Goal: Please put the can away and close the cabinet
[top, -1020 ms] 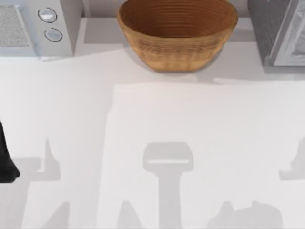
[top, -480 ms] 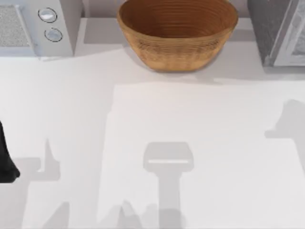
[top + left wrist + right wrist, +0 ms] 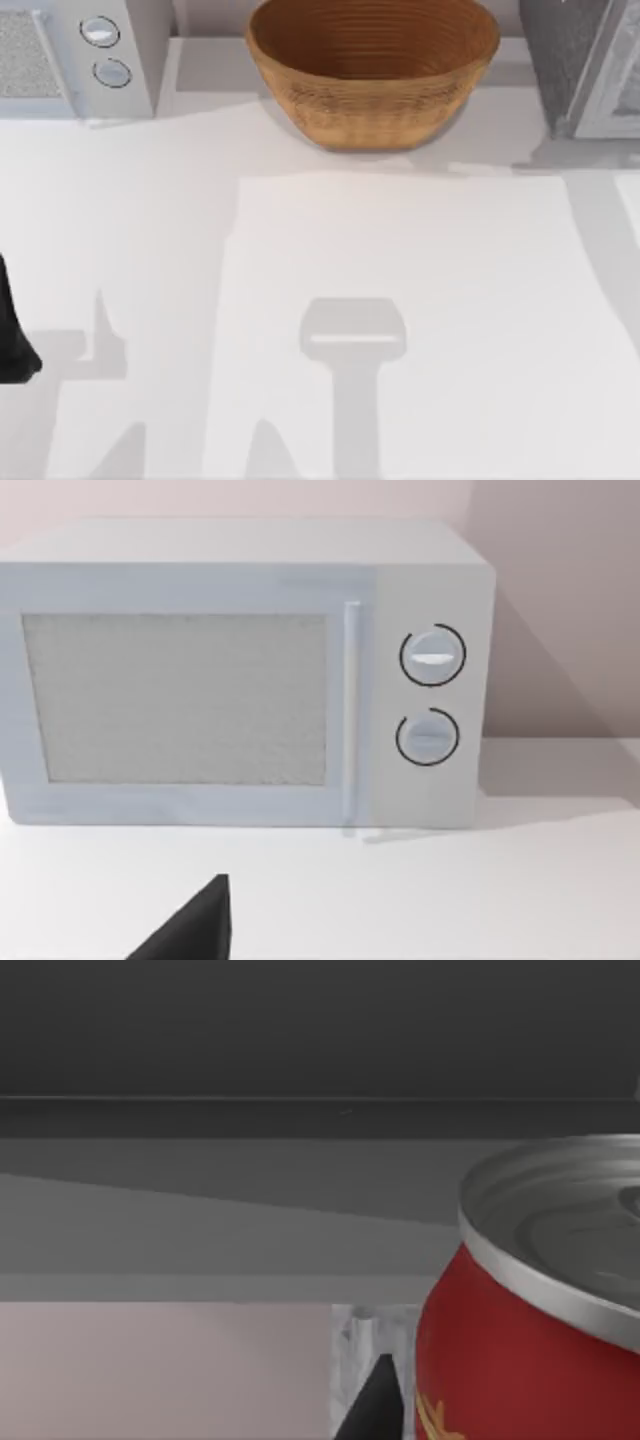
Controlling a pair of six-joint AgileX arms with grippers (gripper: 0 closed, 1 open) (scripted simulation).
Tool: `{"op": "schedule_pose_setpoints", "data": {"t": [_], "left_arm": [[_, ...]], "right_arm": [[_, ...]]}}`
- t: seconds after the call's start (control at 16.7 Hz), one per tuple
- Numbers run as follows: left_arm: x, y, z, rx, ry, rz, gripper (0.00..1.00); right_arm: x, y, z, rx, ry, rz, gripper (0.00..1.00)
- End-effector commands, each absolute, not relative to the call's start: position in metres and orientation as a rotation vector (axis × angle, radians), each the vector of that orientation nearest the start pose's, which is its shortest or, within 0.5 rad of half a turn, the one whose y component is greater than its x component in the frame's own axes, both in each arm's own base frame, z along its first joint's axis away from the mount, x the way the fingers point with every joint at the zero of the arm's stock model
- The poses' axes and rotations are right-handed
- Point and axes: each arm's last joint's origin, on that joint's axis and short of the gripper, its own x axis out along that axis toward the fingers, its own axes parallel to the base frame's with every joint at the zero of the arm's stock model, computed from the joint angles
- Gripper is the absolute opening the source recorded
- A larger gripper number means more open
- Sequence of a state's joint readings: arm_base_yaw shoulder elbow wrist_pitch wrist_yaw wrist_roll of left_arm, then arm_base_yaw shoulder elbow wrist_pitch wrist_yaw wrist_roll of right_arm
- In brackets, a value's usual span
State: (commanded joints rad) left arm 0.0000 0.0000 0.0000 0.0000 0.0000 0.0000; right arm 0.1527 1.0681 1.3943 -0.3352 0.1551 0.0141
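Observation:
The red can [image 3: 520,1360] with its silver top looms close in the right wrist view. My right gripper [image 3: 505,1410] is shut on the can, and one dark fingertip [image 3: 372,1405] shows beside its wall. Beyond the can lies the dark grey inside of the cabinet [image 3: 300,1050], with a lighter shelf surface below it. From above, the grey cabinet [image 3: 585,70] stands at the table's back right corner. My left arm [image 3: 10,335] is parked at the left edge of the table.
A white microwave [image 3: 70,55] stands at the back left, and the left wrist view faces its door [image 3: 180,700]. A brown woven basket [image 3: 372,75] sits at the back middle. Shadows of the arms fall on the white tabletop [image 3: 400,250].
The right arm's shadow has travelled from the front right of the table toward the cabinet at the back right. The left arm has stayed still.

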Motion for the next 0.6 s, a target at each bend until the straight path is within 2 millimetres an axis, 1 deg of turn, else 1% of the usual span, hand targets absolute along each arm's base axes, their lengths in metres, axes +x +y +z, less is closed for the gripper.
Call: {"op": "schedule_pose_setpoints", "data": {"t": [0.12,0.24,0.42,0.6], "left_arm": [[0.106,-0.001,0.160,0.000,0.000,0.000,1.00],[0.106,-0.001,0.160,0.000,0.000,0.000,1.00],[0.106,-0.001,0.160,0.000,0.000,0.000,1.00],[0.106,-0.001,0.160,0.000,0.000,0.000,1.00]], "right_arm": [[0.227,0.037,0.487,0.000,0.001,0.004,0.00],[0.242,0.042,0.501,0.001,-0.002,0.002,0.00],[0.255,0.047,0.510,0.001,0.000,0.002,0.00],[0.256,0.048,0.511,0.002,0.000,0.002,0.00]]}}
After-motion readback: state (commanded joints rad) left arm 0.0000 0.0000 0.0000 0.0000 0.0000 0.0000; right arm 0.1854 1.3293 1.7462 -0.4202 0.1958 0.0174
